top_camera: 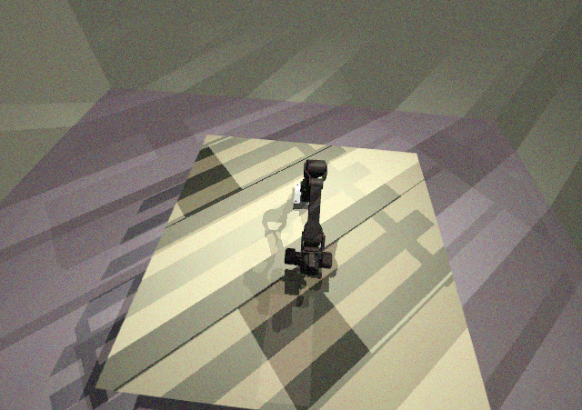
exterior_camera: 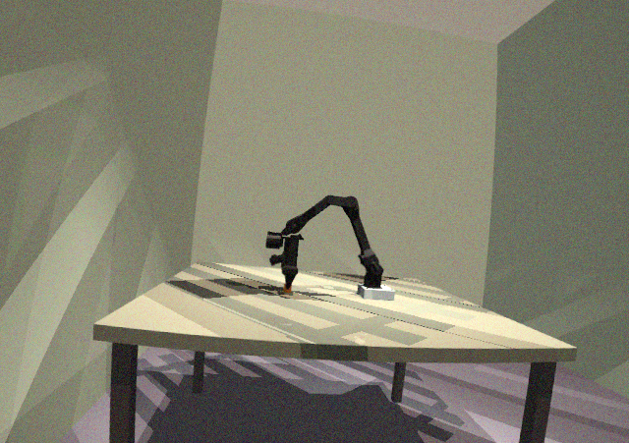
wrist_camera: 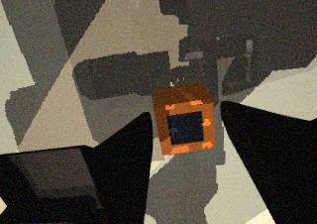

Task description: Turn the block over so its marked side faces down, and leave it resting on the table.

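The orange block [wrist_camera: 184,93] [exterior_camera: 288,292] rests on the table [top_camera: 197,274] [exterior_camera: 335,349]. Its top, with the dark blue square mark [wrist_camera: 185,128], faces up toward the wrist camera. My gripper [wrist_camera: 185,114] [exterior_camera: 288,289] points straight down with its fingers on either side of the block. The fingers are partly closed, but a narrow gap shows at each side of the block in the wrist view, so the gripper is still open. In the top view the arm hides the block and the fingertips.
The arm's white base [exterior_camera: 375,293] [top_camera: 297,194] stands on the table behind the gripper. Striped shadows of the arm and other shapes fall across the table top. No other objects show on the table.
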You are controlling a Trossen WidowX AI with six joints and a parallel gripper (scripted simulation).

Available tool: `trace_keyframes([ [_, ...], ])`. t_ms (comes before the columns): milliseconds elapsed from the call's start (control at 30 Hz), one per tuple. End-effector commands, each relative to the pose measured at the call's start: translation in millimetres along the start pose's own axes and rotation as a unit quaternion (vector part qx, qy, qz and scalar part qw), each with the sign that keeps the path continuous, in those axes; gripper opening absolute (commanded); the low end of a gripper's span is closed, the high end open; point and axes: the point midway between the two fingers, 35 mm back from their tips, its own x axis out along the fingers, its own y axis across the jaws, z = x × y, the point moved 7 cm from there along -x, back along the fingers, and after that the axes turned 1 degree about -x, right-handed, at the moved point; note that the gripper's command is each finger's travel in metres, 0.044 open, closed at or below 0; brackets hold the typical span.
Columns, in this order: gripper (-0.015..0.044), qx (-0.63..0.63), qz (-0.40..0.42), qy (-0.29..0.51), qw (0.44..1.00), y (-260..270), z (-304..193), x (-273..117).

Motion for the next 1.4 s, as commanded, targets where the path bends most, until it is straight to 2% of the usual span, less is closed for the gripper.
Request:
trace_keyframes([
  [0,0.0118,-0.003,0.002,0.001,1.0,0.5,-1.0,1.4],
  [467,0.0025,-0.003,0.002,0.001,1.0,0.5,-1.0,1.4],
  [500,0.0,-0.003,0.002,0.001,1.0,0.5,-0.9,0.2],
  [700,0.0,-0.003,0.002,0.001,1.0,0.4,-0.7,-28.6],
  [867,0.0,-0.003,0.002,-0.004,1.0,0.4,-1.2,-28.1],
  [1367,0.0,-0.003,-0.001,-0.117,0.993,1.0,-14.8,-17.4],
])
